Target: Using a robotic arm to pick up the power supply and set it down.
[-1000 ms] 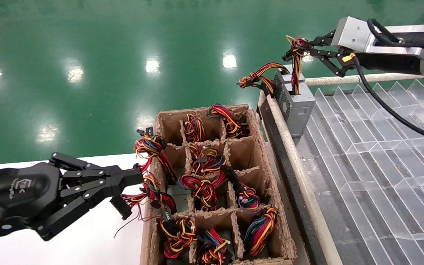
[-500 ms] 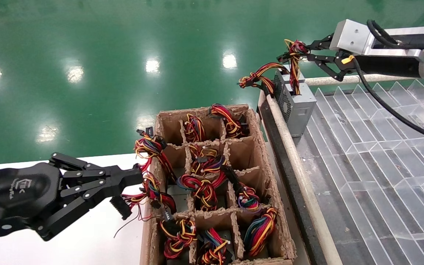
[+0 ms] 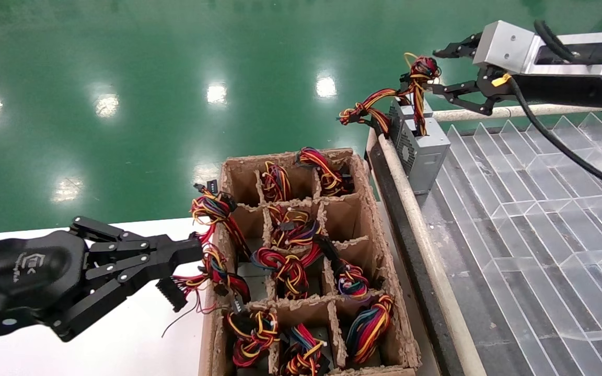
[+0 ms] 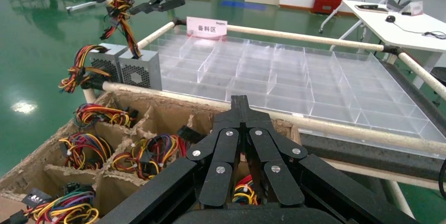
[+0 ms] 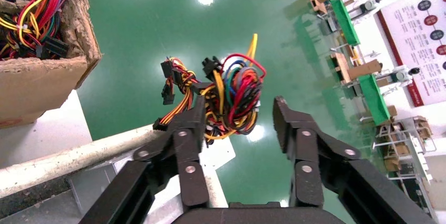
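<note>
Up at the far corner, the right gripper [image 3: 439, 70] reaches out level, its jaws spread wide and released around the wire bundle [image 3: 420, 78] of the power supply [image 3: 420, 143], which stands in the clear divided tray [image 3: 531, 219]. The left gripper [image 3: 178, 271] hovers clenched and empty beside the cardboard box [image 3: 374, 224].

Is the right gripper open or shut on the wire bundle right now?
Open. The right gripper has its fingers spread on either side of the power supply's wire bundle, with a clear gap at the other finger.
</note>
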You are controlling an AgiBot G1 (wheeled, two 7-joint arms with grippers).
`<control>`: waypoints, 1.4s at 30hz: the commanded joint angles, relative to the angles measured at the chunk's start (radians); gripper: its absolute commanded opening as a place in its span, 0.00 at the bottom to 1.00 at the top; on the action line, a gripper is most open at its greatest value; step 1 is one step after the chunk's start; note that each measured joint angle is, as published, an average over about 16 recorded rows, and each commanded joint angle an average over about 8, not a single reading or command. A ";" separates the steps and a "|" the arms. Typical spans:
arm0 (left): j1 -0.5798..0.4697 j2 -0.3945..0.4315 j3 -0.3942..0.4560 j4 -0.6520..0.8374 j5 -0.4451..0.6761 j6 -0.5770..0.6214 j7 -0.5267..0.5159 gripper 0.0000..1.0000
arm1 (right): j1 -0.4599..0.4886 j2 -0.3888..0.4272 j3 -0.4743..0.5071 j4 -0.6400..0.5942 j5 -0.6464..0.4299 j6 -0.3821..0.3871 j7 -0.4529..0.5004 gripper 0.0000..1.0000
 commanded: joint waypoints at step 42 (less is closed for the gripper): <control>0.000 0.000 0.000 0.000 0.000 0.000 0.000 0.92 | -0.289 0.175 0.137 0.217 0.362 -0.310 0.244 1.00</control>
